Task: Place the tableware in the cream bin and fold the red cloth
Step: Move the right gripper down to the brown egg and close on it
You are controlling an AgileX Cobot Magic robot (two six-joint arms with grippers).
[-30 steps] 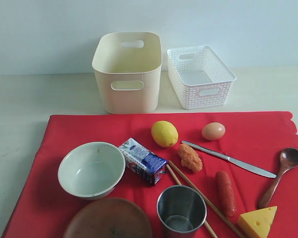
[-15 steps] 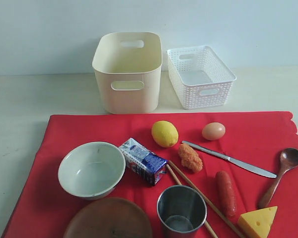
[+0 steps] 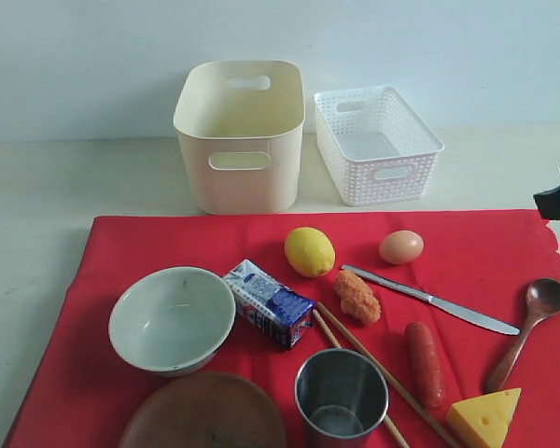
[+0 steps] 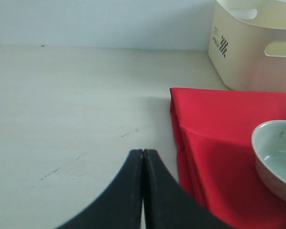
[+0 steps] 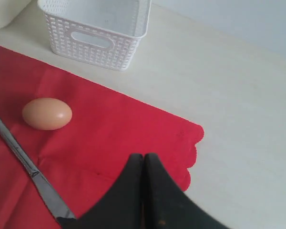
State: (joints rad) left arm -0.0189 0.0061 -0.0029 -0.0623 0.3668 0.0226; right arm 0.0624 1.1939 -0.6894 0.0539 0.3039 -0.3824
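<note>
Nothing had gone into the cream bin. It stood open at the back of the bench, just beside the white basket and clear of the red cloth, which should let the fold happen without moving it.

All the tableware lay on that cloth. The bowl, wooden plate and steel cup sat near the front, with the chopsticks slanting past the cup. The knife and spoon lay out to the right. Lemon, egg, sausage and cheese were scattered between them.

The left hand hung over bare bench by the cloth's left edge, fingers pressed together and empty. The right hand, also pinched together and empty, hovered above the scalloped corner near the knife.

One hand waited on each flank, probably so each could clear its own side. The cloth couldn't be folded until everything was off it.
</note>
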